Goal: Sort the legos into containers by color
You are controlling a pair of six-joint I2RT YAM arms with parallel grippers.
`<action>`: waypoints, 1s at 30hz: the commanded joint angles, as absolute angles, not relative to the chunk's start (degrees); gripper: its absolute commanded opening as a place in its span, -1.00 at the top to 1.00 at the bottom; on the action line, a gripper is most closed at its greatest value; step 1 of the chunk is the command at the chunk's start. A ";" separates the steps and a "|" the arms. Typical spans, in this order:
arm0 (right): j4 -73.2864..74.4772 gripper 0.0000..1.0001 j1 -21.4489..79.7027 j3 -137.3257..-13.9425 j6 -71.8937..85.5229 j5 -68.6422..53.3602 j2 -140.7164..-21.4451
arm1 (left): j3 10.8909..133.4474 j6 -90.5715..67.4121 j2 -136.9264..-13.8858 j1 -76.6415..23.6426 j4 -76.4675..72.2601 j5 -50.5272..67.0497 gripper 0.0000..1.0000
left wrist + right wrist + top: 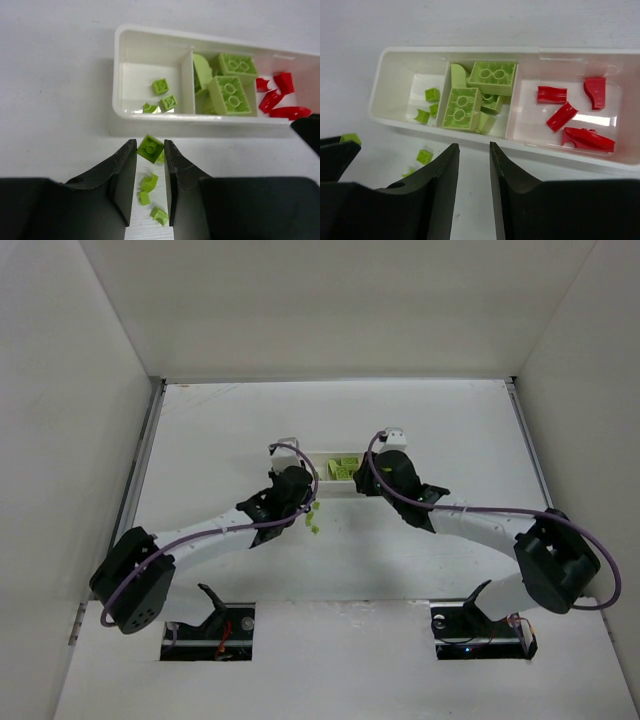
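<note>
The white tray [150,37] lies just beyond my left gripper [150,145], which is shut on a small lime-green lego [150,148] held tilted at its fingertips. On the table under its fingers lie four loose green legos [148,182]. The tray's left compartment [395,90] holds three tiny green pieces [432,94]. Larger green bricks [460,107] fill the middle one, and several red pieces [561,116] lie in the right one. My right gripper [474,146] hovers at the tray's near wall, its jaws a little apart with nothing between them.
In the top view both arms reach in to the tray [325,455] at mid-table, wrists close together. White walls enclose the table on three sides. Two loose green legos [424,156] lie left of my right gripper, near the left gripper's finger [337,155].
</note>
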State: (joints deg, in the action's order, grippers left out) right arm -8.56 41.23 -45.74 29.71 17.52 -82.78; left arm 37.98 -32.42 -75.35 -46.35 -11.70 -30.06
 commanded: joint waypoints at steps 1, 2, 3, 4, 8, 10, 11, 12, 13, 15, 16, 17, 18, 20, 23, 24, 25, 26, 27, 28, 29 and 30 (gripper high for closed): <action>-11.78 0.29 42.23 -46.84 29.36 15.21 -82.35 | 43.84 -30.33 -76.89 -44.78 -13.18 -28.92 0.67; -11.78 0.29 42.40 -46.93 29.18 15.03 -82.61 | 45.25 -29.71 -78.38 -44.26 -13.36 -28.48 0.67; -11.95 0.29 42.67 -47.02 28.92 14.94 -82.79 | 46.66 -29.27 -79.96 -43.64 -13.36 -28.13 0.66; -12.13 0.29 43.10 -47.11 28.66 14.85 -82.79 | 47.97 -29.09 -81.63 -43.03 -13.45 -27.86 0.66; -12.30 0.28 45.65 -47.81 25.76 13.01 -82.97 | 52.72 -28.48 -87.88 -41.00 -13.36 -26.28 0.60; -11.87 0.29 47.49 -48.60 24.09 12.13 -83.67 | 54.39 -28.39 -90.16 -40.39 -13.10 -26.10 0.55; -11.78 0.29 48.29 -49.04 23.30 11.95 -84.11 | 54.93 -28.39 -90.78 -40.21 -13.01 -26.10 0.50; -11.78 0.28 48.99 -49.39 22.77 11.78 -84.63 | 55.28 -28.39 -91.23 -40.12 -13.01 -26.10 0.44; -11.78 0.28 49.61 -49.74 22.33 11.52 -85.25 | 55.63 -28.30 -91.58 -40.03 -12.92 -26.10 0.39; -11.43 0.27 50.31 -50.53 21.97 11.08 -86.91 | 55.90 -27.95 -91.67 -40.03 -12.74 -26.10 0.31; -11.08 0.25 50.66 -51.06 21.97 10.99 -87.62 | 55.81 -27.86 -91.50 -39.95 -12.74 -26.19 0.26; -10.47 0.23 51.02 -51.76 21.89 10.81 -88.67 | 55.64 -27.77 -91.06 -39.86 -12.74 -26.28 0.20; -10.20 0.21 51.28 -52.29 21.88 10.72 -89.38 | 55.29 -27.77 -90.53 -39.68 -12.74 -26.37 0.14; -10.02 0.19 52.07 -53.26 21.88 9.94 -91.22 | 54.23 -27.95 -88.78 -39.07 -12.74 -26.54 0.12; -8.97 0.15 53.91 -55.28 21.88 9.58 -93.86 | 50.64 -28.74 -83.95 -37.84 -13.01 -26.81 0.12; -8.36 0.12 54.53 -56.07 21.88 9.84 -94.65 | 49.06 -29.35 -82.02 -37.31 -13.09 -26.81 0.12; -7.83 0.08 54.97 -56.86 21.97 10.10 -95.44 | 47.30 -30.23 -80.00 -36.70 -12.83 -26.72 0.12; -7.47 0.02 55.23 -57.65 22.41 10.37 -96.41 | 45.46 -31.02 -77.98 -36.17 -12.75 -26.54 0.12; -7.38 0.00 55.24 -58.09 22.76 10.37 -97.20 | 43.53 -31.63 -75.87 -35.56 -12.57 -26.19 0.12; -7.30 -0.02 55.32 -58.53 23.11 10.46 -97.99 | 41.59 -32.16 -73.67 -35.12 -12.13 -26.02 0.12; -7.03 -0.04 55.50 -58.88 23.38 10.46 -98.69 | 39.75 -32.52 -71.48 -34.68 -11.52 -26.02 0.12; -6.68 -0.04 55.50 -59.41 23.47 10.46 -99.40 | 37.81 -33.13 -69.28 -34.24 -10.90 -25.93 0.12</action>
State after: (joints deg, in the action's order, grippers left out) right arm -6.98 55.24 -56.38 22.79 10.48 -98.15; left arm 41.95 -30.83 -74.59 -35.29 -12.14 -25.85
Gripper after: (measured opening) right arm 0.517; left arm 0.436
